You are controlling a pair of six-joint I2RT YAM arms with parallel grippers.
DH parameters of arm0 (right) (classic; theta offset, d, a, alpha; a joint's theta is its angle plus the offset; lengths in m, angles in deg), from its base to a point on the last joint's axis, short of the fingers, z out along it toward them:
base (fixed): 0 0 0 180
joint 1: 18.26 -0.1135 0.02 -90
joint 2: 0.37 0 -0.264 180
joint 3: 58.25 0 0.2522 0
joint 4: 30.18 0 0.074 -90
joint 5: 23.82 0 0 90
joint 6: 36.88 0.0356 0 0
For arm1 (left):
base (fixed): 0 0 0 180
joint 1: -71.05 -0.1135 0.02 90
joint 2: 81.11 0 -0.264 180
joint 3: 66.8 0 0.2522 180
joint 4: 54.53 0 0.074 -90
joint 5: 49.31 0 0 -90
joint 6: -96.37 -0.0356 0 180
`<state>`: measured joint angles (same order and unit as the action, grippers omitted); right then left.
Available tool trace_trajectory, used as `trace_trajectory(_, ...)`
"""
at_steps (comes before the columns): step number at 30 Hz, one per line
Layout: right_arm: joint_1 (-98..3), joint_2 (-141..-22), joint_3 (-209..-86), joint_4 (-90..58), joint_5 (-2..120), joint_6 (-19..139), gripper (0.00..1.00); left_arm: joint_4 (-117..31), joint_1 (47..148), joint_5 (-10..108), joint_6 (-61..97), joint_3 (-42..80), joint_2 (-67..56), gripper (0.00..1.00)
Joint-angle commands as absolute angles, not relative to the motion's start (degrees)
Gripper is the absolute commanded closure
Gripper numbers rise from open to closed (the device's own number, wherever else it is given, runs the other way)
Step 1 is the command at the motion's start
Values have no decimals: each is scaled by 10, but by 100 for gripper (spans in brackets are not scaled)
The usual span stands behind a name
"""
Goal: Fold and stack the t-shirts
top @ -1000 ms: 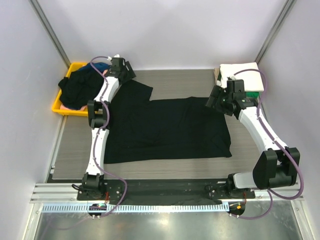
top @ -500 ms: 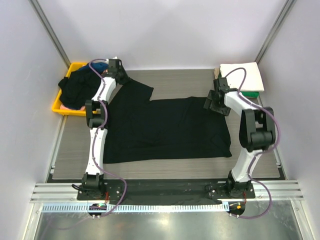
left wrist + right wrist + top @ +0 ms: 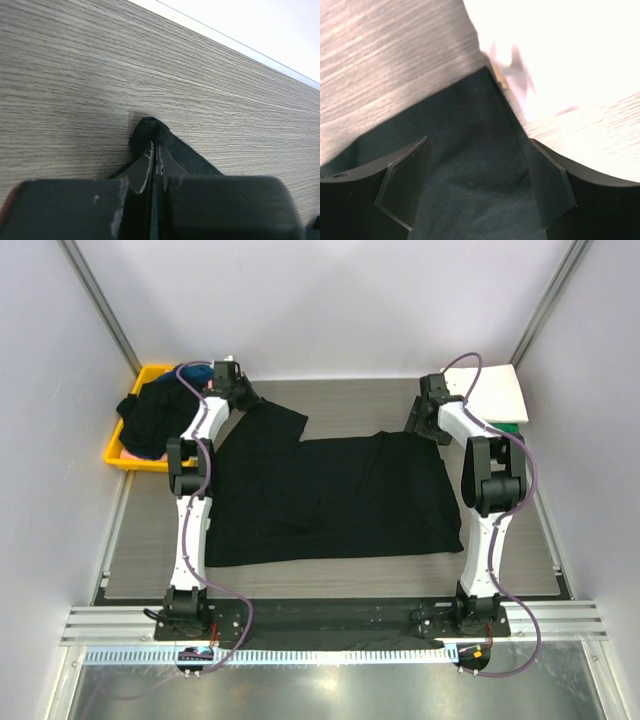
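Taking the far corners of black t-shirt (image 3: 330, 495), spread on worktop (image 3: 150, 540) right of yellow tray (image 3: 125, 462).
Left gripper (image 3: 154, 156) pinches the sleeve tip; right gripper (image 3: 477, 165) is wide over the corner farthest from the tray. Close on cloth, then lift evenly.

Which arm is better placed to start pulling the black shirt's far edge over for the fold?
Left, probably. The left gripper is shut on a far-left tip of the black shirt, ready to pull. The right gripper hangs open over the far-right corner, gripping nothing yet.
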<state>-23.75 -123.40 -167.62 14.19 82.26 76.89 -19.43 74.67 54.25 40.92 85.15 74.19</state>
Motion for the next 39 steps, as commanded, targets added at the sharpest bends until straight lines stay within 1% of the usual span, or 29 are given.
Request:
trace_trajectory(1,-235,-1242,-1707,125,856,758,18,-130,747,551,406,847,758,100)
trace_trajectory(8,-235,-1300,-1737,99,856,747,23,-130,747,552,406,848,759,100)
trace_trajectory(11,-235,-1310,-1735,97,838,755,30,-131,747,550,407,844,757,100)
trace_trajectory(14,-236,-1305,-1719,85,822,766,44,-130,747,548,408,844,758,100)
trace_trajectory(15,-236,-1303,-1706,81,817,767,54,-131,747,547,409,844,758,100)
trace_trajectory(18,-236,-1285,-1680,74,810,776,72,-134,747,549,408,837,752,100)
trace_trajectory(21,-240,-1269,-1664,70,795,780,82,-150,747,544,405,800,734,100)
trace_trajectory(22,-241,-1267,-1663,70,793,778,83,-151,747,542,404,786,711,100)
trace_trajectory(23,-241,-1262,-1663,70,791,773,87,-157,747,541,407,774,699,100)
trace_trajectory(24,-241,-1258,-1664,70,790,771,88,-162,747,539,411,745,682,100)
trace_trajectory(26,-241,-1242,-1667,75,788,768,90,-166,746,540,413,728,637,100)
trace_trajectory(27,-241,-1235,-1666,77,784,766,95,-162,746,539,413,720,623,100)
trace_trajectory(29,-241,-1211,-1656,77,781,765,99,-157,745,537,411,692,575,100)
trace_trajectory(33,-243,-1167,-1632,79,748,762,99,-155,746,527,411,621,484,100)
trace_trajectory(34,-244,-1159,-1626,80,745,761,99,-155,746,523,410,586,465,100)
trace_trajectory(35,-244,-1138,-1611,81,745,760,99,-155,746,519,408,570,426,100)
trace_trajectory(39,-245,-1092,-1570,80,738,753,99,-158,745,511,398,487,341,100)
